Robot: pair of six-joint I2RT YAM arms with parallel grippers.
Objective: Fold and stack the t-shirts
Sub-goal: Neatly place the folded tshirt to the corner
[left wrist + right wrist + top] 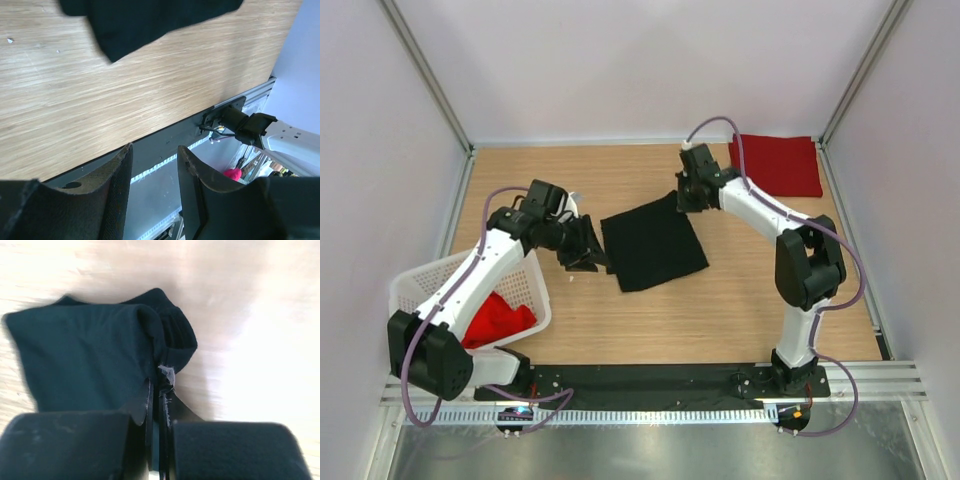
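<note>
A black t-shirt (653, 243), folded to a rough square, lies in the middle of the wooden table. My right gripper (683, 199) is shut on its far right corner; in the right wrist view the cloth (95, 355) is pinched between the closed jaws of that gripper (159, 390). My left gripper (588, 258) is open and empty just left of the shirt's near left edge; in the left wrist view the gripper (155, 155) hangs over the tabletop, the shirt (145, 20) beyond it. A folded red t-shirt (778, 165) lies at the far right. Another red t-shirt (498, 322) sits in the basket.
A white lattice basket (420, 288) stands at the near left, under my left arm. The black rail (650, 378) with the arm bases runs along the near edge. Metal posts and white walls bound the table on three sides.
</note>
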